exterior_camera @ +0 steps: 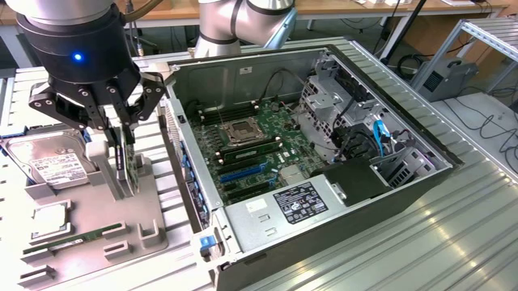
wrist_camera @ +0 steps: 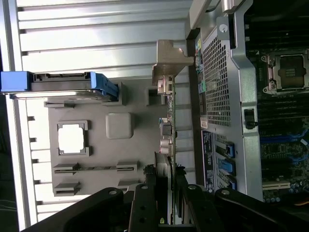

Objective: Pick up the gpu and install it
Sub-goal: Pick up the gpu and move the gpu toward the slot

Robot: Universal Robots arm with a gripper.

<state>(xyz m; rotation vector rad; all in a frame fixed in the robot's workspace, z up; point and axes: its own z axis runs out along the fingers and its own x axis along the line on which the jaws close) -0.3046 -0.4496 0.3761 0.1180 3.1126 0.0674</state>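
Evidently the gripper (exterior_camera: pixel 117 136) pinched the upright gpu (exterior_camera: pixel 123 165); a crooked hold could jam it in the grey holder (exterior_camera: pixel 97 209).

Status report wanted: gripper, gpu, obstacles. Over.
Gripper shut on gpu. Gpu upright in holder, beside case. Nothing seen in the way.

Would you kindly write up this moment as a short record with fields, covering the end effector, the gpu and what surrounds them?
gpu: upright in the grey fixture, silver bracket at one end, not yet in the case
end effector: above the fixture, fingers either side of the gpu's upper edge, apparently closed on it
case: open, on its side, motherboard exposed, to the exterior view's right of the fixture
also on fixture: hard drive, processor, memory stick
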